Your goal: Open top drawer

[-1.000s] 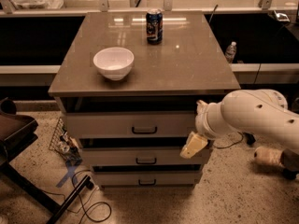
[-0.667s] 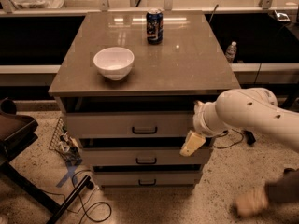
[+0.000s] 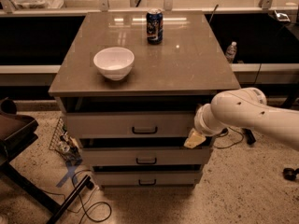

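The top drawer (image 3: 135, 125) is the tallest of three light grey drawer fronts under the brown tabletop, with a small dark bar handle (image 3: 144, 130) at its centre. A dark gap shows between its front and the tabletop. My white arm (image 3: 247, 111) reaches in from the right. My gripper (image 3: 195, 139) is a pale yellowish tip at the right end of the top drawer's front, level with its lower edge and well right of the handle.
A white bowl (image 3: 113, 62) and a blue can (image 3: 154, 26) stand on the tabletop (image 3: 187, 64). Two shallower drawers (image 3: 145, 157) lie below. A dark chair (image 3: 14, 129) and cables (image 3: 88, 204) are on the floor at left. A bottle (image 3: 231, 51) stands behind at right.
My arm has shifted slightly to the left along the drawer front. The drawers look unchanged. A blurred shape at the lower right floor is gone.
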`<state>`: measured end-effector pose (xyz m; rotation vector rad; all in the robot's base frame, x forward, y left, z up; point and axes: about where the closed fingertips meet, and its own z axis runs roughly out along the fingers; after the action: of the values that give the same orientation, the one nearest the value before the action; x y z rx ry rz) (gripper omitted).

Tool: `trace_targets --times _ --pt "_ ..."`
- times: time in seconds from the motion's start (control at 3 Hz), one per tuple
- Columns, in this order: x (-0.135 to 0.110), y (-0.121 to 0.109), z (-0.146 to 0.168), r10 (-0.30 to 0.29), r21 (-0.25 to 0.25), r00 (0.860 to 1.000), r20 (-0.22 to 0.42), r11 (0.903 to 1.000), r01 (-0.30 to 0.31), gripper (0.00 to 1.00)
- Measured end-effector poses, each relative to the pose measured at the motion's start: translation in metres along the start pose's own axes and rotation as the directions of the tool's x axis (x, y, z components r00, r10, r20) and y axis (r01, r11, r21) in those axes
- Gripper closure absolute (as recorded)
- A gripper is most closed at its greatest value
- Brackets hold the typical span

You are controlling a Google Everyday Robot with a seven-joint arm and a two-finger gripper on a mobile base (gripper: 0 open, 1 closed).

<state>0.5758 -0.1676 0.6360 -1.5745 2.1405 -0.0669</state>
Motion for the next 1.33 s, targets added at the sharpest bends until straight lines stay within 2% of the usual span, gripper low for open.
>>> trace_targets --times 0.67,1.0,1.33 --pt "-0.0013 0.0004 -0.0016 -0.001 -0.002 1.0 0.0 1.0 0.001 0.71" --pt "-0.0029 -0.0009 -0.0056 -0.002 -0.002 1.0 0.001 1.0 0.002 1.0" --pt "-0.003 -0.001 -0.0058 -0.002 -0.002 1.0 0.001 1.0 0.002 1.0"
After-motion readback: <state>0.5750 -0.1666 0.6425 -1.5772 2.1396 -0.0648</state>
